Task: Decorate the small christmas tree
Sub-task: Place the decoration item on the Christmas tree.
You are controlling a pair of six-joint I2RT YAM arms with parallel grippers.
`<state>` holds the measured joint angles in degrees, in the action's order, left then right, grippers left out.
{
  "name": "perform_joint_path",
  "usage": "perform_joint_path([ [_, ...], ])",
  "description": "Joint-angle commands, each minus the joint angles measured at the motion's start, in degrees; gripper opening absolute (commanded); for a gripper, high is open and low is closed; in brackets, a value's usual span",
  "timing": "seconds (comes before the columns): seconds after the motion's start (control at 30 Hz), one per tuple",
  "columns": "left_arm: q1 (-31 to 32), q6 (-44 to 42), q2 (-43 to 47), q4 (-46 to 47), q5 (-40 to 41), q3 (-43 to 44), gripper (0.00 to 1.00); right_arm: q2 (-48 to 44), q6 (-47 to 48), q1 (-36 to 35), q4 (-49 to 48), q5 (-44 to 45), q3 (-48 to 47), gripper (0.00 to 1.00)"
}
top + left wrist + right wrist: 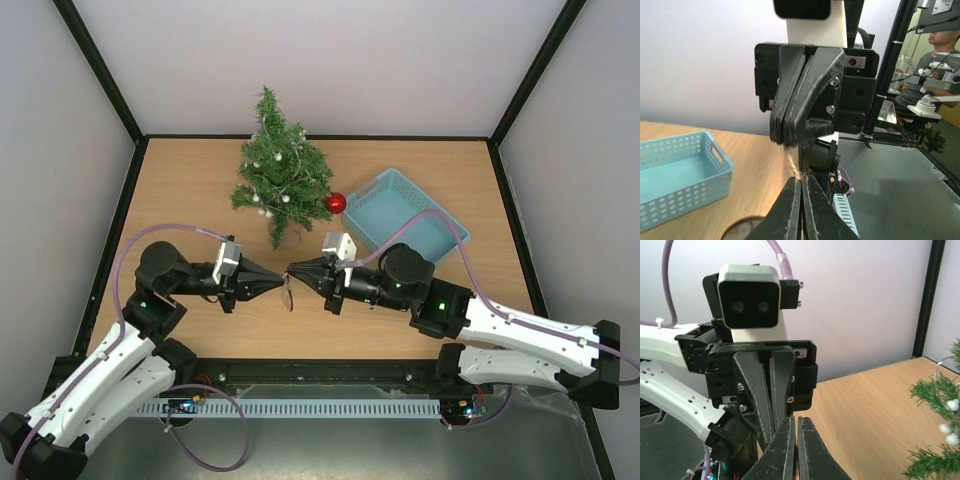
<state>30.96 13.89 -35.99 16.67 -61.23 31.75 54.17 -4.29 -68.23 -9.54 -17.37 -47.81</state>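
The small christmas tree [278,180] stands at the bench's [190,190] twelve o'clock edge, with a red bauble [335,203] at its four o'clock. A blue basket [410,222] lies at two o'clock. At centre, the closed left hand [279,281] and right hand [294,271] meet tip to tip, a thin string [288,294] dangling between them.

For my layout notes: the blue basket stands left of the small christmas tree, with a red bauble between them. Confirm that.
Wrong side. The blue basket stands right of the small christmas tree, with the red bauble between them. The top external view shows it.
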Motion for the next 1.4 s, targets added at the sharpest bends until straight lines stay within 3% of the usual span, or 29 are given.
perform_joint_path([
  [0.0, 0.40, -2.78, -0.31, -1.06, -0.04, 1.27, 0.02, -2.61, -1.13, 0.29, -0.28, 3.65, 1.05, 0.02],
  [0.27, 0.42, -3.81, -3.02, -3.36, 6.29, 2.30, 0.02, -3.02, -0.32, 0.29, 0.42, 7.88, 2.34, 0.02],
  [0.53, 0.44, -2.47, -4.28, -2.25, 11.98, 2.84, 0.02, -4.77, -1.67, 0.29, -1.07, 11.28, 5.16, 0.33],
  [0.67, 0.46, -1.45, -4.74, -0.86, 13.05, 2.74, 0.02, -4.33, -5.34, 0.29, -4.99, 11.50, 7.41, 0.42],
  [0.9, 0.50, 1.20, -4.51, 2.88, 13.77, 1.65, 0.02, -1.93, -11.79, 0.29, -12.52, 13.23, 9.83, 0.38],
  [1.0, 0.43, 1.84, -4.60, 3.62, 13.55, 1.40, 0.02, -0.66, -15.34, 0.28, -13.78, 17.61, 9.76, 0.36],
  [1.37, 0.56, 3.20, -4.31, 5.54, 12.98, 0.33, 0.02, 3.68, -19.31, 0.29, -16.82, 18.21, 8.38, 0.33],
])
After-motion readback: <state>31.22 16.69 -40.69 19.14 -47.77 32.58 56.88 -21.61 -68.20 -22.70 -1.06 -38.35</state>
